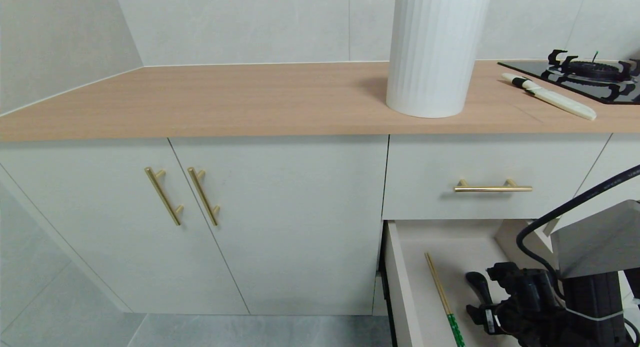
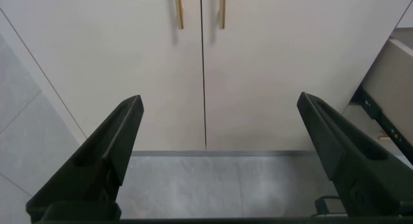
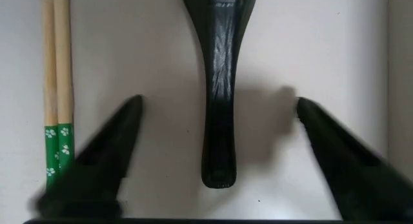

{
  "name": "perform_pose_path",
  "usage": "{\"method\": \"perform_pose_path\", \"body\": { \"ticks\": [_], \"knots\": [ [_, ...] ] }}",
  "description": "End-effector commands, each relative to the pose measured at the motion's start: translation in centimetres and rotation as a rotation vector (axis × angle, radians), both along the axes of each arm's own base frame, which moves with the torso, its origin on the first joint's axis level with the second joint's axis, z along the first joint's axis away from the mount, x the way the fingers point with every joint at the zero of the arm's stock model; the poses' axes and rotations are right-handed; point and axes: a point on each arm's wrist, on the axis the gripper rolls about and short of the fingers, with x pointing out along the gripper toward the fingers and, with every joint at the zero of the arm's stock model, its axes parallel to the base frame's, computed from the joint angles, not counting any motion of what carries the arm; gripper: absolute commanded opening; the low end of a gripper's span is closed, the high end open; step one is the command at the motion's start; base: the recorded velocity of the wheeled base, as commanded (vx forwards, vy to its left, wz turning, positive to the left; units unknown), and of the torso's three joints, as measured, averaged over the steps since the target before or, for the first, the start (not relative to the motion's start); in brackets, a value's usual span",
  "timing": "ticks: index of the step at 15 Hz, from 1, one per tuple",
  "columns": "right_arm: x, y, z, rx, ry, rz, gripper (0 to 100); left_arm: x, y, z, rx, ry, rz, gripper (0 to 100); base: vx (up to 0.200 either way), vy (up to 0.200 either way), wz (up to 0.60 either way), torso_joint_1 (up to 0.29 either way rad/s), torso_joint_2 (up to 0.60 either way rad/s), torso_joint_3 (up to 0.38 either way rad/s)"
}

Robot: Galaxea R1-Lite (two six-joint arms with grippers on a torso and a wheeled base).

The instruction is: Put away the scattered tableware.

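The left gripper (image 2: 219,104) hung wide open and empty, facing the cupboard doors (image 2: 271,69), likely not needed yet. The drawer (image 1: 400,282) stood open so things could go in. Thin wooden chopsticks (image 1: 440,292) with green ends lay inside, beside a shiny black spoon (image 3: 219,88). The right gripper (image 3: 219,102) hung over the spoon, fingers spread. A white knife (image 1: 550,96) lay on the counter.

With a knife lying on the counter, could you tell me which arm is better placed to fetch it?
Probably the right. The knife lies at the right end of the counter, and the right gripper hangs open over the open drawer below that side. The left gripper faces the cupboard doors farther left.
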Motion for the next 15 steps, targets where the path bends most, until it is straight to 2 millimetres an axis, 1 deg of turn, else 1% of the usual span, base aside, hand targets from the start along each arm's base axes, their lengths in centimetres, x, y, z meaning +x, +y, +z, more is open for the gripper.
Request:
{"method": "perform_pose_path", "body": {
  "ticks": [1,2,4,5,6,7,8,10,11,12,13,15],
  "knots": [
    [0.0,0.0,1.5,0.011,-0.048,-0.001,100,0.0,0.0,0.0,0.0,-0.001,0.0,100,0.0,0.0,0.0,0.0,0.0,0.0],
    [-0.1,-0.1,2.1,0.014,-0.063,-0.003,100,0.0,0.0,0.0,0.0,0.0,0.0,100,0.0,0.0,0.0,0.0,0.0,0.0],
    [-0.2,-0.3,4.9,0.029,-0.139,-0.009,100,0.0,0.0,0.0,0.001,0.0,0.0,100,0.0,0.0,0.0,0.0,0.0,0.0],
    [-0.5,-0.4,5.9,0.031,-0.151,-0.011,100,0.0,0.0,0.0,0.0,0.0,0.0,100,0.0,0.0,0.0,0.0,0.0,0.0],
    [-0.8,-0.6,7.5,0.036,-0.177,-0.016,100,0.0,0.0,0.0,0.001,0.0,0.0,100,0.0,0.0,0.0,0.0,0.0,0.0],
    [-1.0,-0.7,8.3,0.038,-0.184,-0.017,100,0.0,0.0,0.0,0.0,0.0,0.0,100,0.0,0.0,0.0,0.0,0.0,0.0],
    [-1.7,-0.8,10.6,0.042,-0.207,-0.017,100,0.0,0.0,0.0,0.001,0.0,0.0,100,0.0,0.0,0.0,0.0,0.0,0.0],
    [-2.7,-1.0,14.0,0.044,-0.206,-0.013,100,0.0,0.0,0.0,0.012,0.0,-0.001,100,0.0,0.0,0.0,0.0,0.0,0.0],
    [-3.3,-1.1,15.5,0.044,-0.2,-0.014,100,0.0,0.0,0.0,0.006,0.0,-0.001,100,0.0,0.0,0.0,0.0,0.0,0.0],
    [-3.7,-1.1,16.5,0.047,-0.202,-0.012,100,0.0,0.0,0.0,0.003,0.0,-0.001,100,0.0,0.0,0.0,0.0,0.0,0.0],
    [-4.9,-1.2,18.3,0.047,-0.178,-0.006,100,0.0,0.0,0.0,0.003,0.0,-0.001,100,0.0,0.0,0.0,0.0,0.0,0.0],
    [-6.5,-1.0,20.6,0.048,-0.157,0.021,100,0.0,0.0,0.0,0.003,0.0,0.0,100,0.0,0.0,0.0,0.0,0.0,0.0]
  ]
}}
